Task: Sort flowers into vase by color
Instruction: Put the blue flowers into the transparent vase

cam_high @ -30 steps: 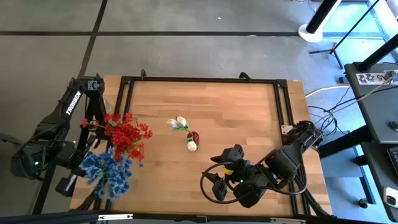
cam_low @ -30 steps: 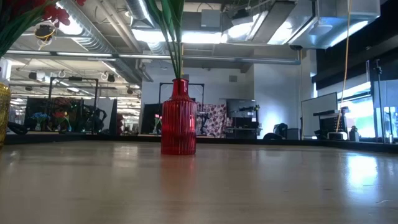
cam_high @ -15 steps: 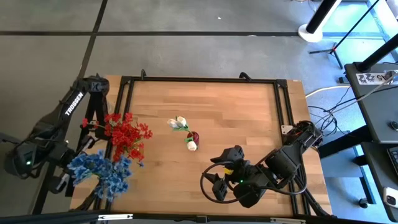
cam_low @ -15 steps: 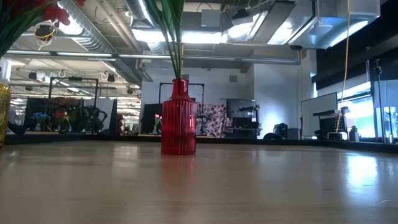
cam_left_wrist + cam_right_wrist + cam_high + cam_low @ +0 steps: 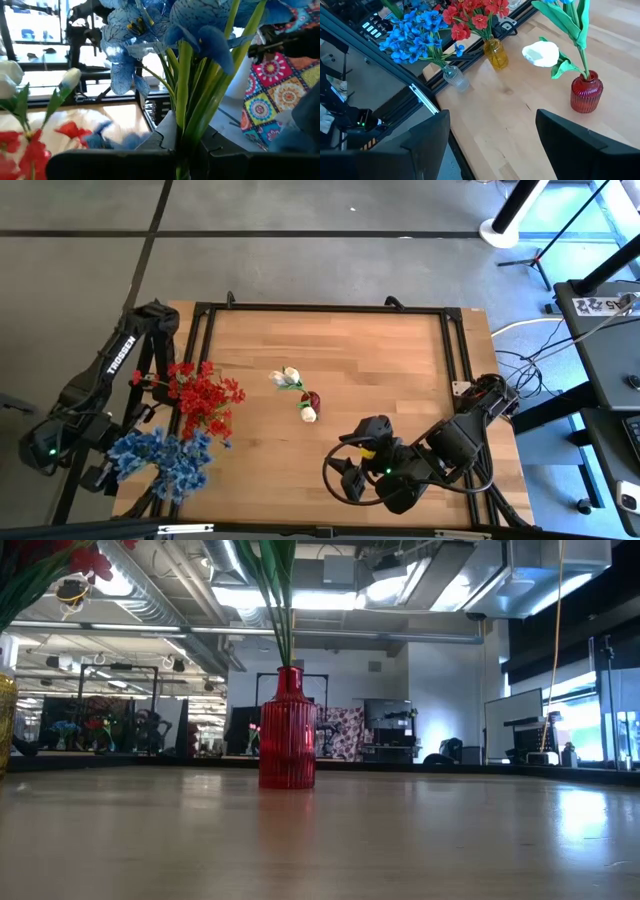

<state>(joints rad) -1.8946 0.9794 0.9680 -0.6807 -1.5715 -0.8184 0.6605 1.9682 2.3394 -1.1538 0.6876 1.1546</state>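
The blue flowers [image 5: 160,460] are at the table's near left corner; in the right wrist view their stems run down to a clear vase [image 5: 455,78]. My left gripper [image 5: 182,152] is shut on them, reaching in from the table's left edge. The red flowers [image 5: 477,17] stand in a yellow vase [image 5: 496,54]. The white tulips [image 5: 541,53] stand in a red vase [image 5: 586,93] mid-table. My right gripper [image 5: 492,145] waits wide open near the table's near edge, right of centre, touching nothing. My left gripper has the bundle of green stems [image 5: 186,115] of the blue flowers between its two fingers, below the blooms. It comes in about level from the table's left side, fingers across the stems. The stems stand roughly upright; the gripper's body hides the exact place of contact.
A black frame [image 5: 320,308] runs around the wooden table [image 5: 380,370]. The table's far right is bare wood. The low view shows the red vase [image 5: 287,730] with green stems [image 5: 278,590] rising from it, and the yellow vase [image 5: 5,725] at its left border.
My left arm has swung toward the table's left edge, and the blue blooms have gone with it, shifting a little leftward, away from the red flowers. They have since barely moved. The red flowers and white tulips have stayed put.
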